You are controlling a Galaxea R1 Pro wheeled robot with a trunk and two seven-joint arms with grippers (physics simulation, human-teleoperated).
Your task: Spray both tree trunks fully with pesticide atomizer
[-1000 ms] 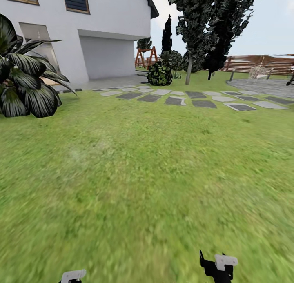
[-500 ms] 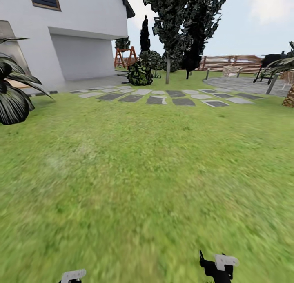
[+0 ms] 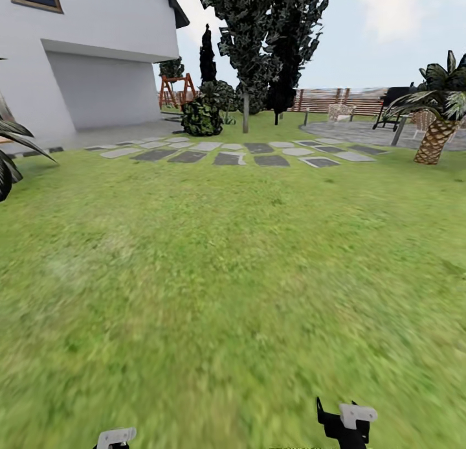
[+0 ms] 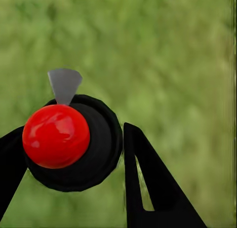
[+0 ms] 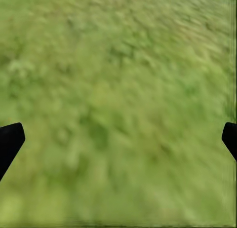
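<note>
Green lawn (image 3: 213,274) stretches ahead of the robot toward a white house (image 3: 77,54) at the far left. Several rows of grey stepping stones (image 3: 246,154) cross the grass. Beyond them stand two tall dark-leaved trees (image 3: 259,28), one round shrub (image 3: 200,117) and a wooden swing frame (image 3: 176,89). One palm (image 3: 435,122) with a scaly trunk stands at the right, near a paved patio (image 3: 362,131) and a brown slat fence (image 3: 336,100). No writing can be read anywhere.

Left gripper (image 4: 69,154): its jaws are clamped on the pesticide atomizer (image 4: 74,141), a black round body with one red ball top and one grey nozzle. Right gripper (image 5: 118,134): its jaws are wide apart over bare grass.
</note>
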